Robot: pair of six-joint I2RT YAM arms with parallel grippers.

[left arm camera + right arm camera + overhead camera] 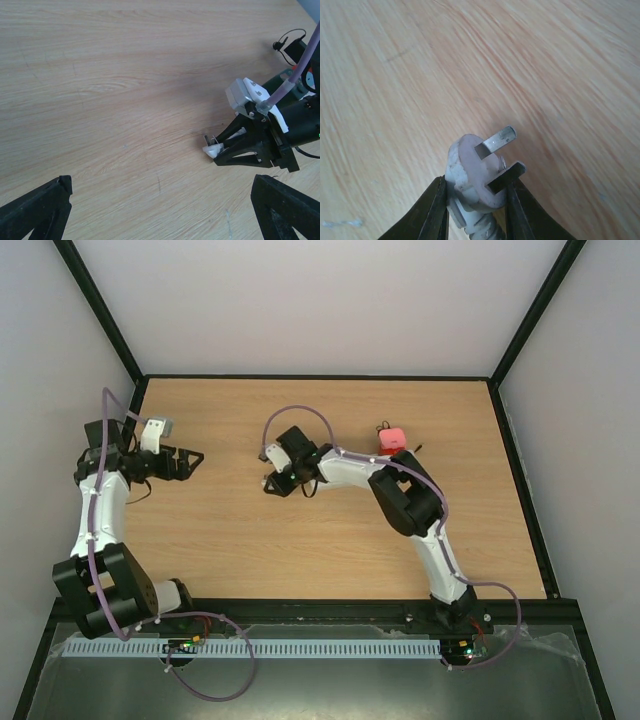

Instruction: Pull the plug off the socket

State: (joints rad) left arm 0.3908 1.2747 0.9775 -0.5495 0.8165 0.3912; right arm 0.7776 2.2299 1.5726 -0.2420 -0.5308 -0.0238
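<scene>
My right gripper is shut on the plug, a white round plug with two flat metal prongs pointing up and away from the fingers. Its ribbed cord sleeve runs down between the fingers. In the top view this gripper hovers over the middle of the wooden table. The left wrist view shows the plug as a white tip in the black fingers. My left gripper is open at the table's left, with nothing between its fingers. The socket is out of view.
A small red block with a thin black wire lies behind the right arm, toward the back of the table. A white ridged strip runs along the near edge by the arm bases. Black frame posts and pale walls enclose the table.
</scene>
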